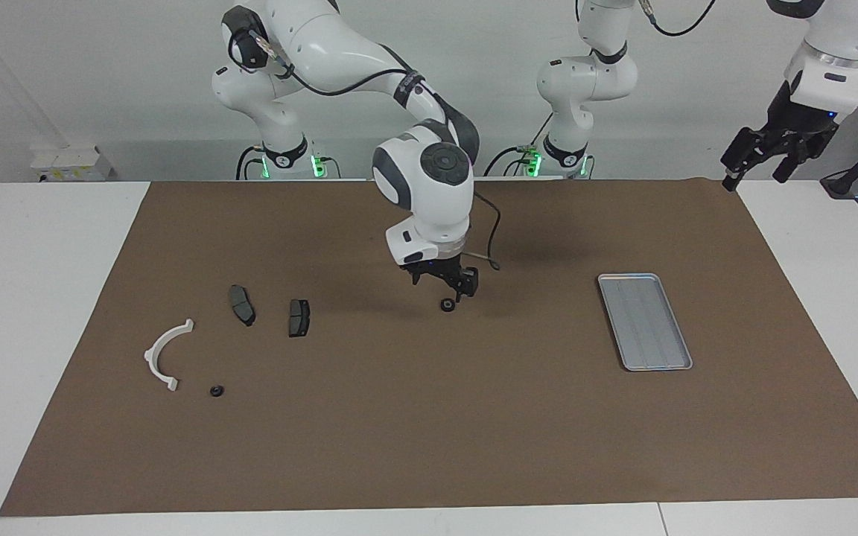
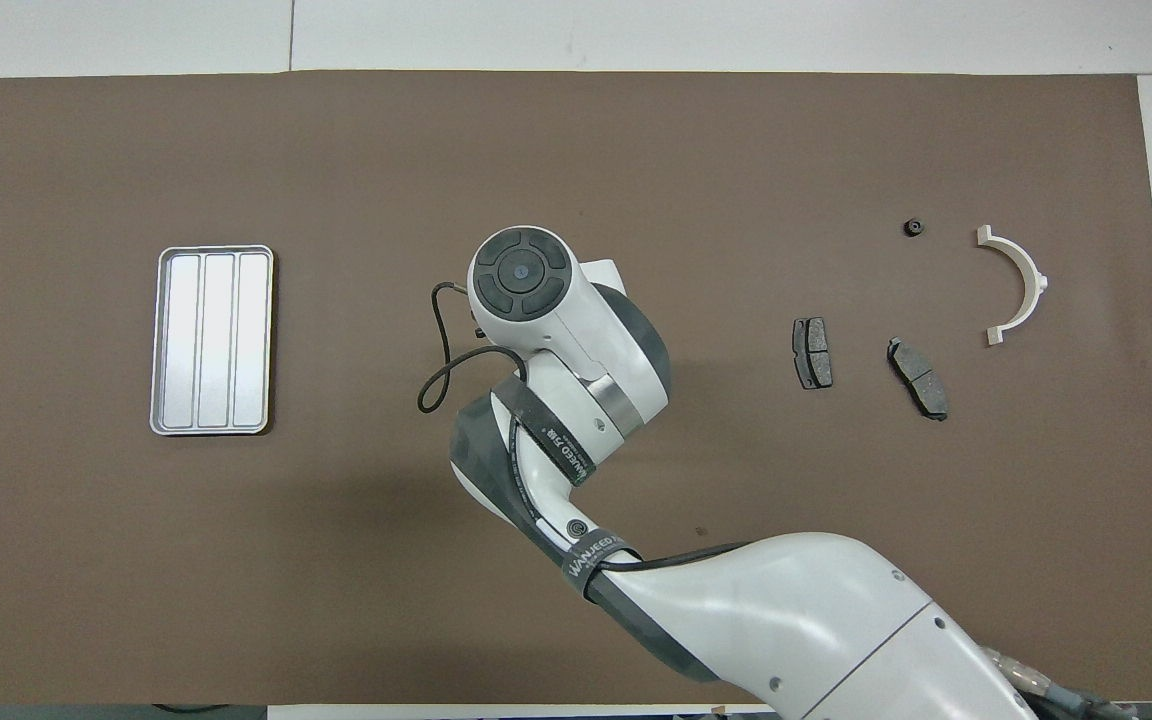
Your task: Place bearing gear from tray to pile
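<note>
My right gripper (image 1: pixel 450 292) hangs low over the middle of the mat, open above a small black bearing gear (image 1: pixel 447 304) on the mat. In the overhead view its own wrist (image 2: pixel 536 300) hides the fingers and the gear. The silver tray (image 1: pixel 645 320) lies empty toward the left arm's end, also in the overhead view (image 2: pixel 211 340). The pile lies toward the right arm's end: a white half-ring bracket (image 1: pixel 155 351), two dark brake pads (image 1: pixel 241 304) (image 1: pixel 299 317), and a second small black gear (image 1: pixel 216 390) beside the bracket. My left gripper (image 1: pixel 757 167) waits raised, open and empty, over the mat's corner.
A brown mat (image 1: pixel 429 447) covers the white table (image 1: pixel 42 298). In the overhead view the pile's bracket (image 2: pixel 1034 280), pads (image 2: pixel 812 352) (image 2: pixel 918 377) and second gear (image 2: pixel 914 227) show apart from one another. A cable (image 1: pixel 490 246) loops off the right wrist.
</note>
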`<state>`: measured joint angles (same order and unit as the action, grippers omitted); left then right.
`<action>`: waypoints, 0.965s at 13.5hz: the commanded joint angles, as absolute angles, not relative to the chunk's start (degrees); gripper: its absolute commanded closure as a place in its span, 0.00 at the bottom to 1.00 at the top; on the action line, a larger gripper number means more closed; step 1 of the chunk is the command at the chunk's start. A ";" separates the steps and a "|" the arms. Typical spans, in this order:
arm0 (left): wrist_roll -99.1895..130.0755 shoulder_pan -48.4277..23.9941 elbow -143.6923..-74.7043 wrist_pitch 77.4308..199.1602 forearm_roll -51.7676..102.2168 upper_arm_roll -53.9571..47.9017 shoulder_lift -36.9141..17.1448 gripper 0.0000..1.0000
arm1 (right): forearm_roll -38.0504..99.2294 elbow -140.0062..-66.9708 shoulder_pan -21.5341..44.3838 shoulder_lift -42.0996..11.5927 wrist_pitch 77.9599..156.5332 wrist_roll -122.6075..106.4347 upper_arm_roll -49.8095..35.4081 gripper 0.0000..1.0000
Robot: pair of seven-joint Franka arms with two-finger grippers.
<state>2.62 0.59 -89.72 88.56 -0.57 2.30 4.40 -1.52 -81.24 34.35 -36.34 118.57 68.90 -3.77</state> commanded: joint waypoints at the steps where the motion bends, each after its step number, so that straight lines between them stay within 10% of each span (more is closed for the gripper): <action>1: 1.85 2.99 -89.47 86.48 -0.88 0.18 3.96 0.00 | -1.76 -84.01 34.28 -36.91 122.25 70.75 -3.69 0.00; 10: 0.97 1.58 -90.17 85.43 -0.26 -0.09 4.83 0.00 | -1.76 -89.74 34.63 -35.16 122.96 70.49 -3.69 0.02; 13: -0.09 1.50 -91.58 85.25 -0.18 -0.09 5.62 0.00 | -1.76 -89.56 35.33 -35.16 122.52 70.40 -3.69 0.28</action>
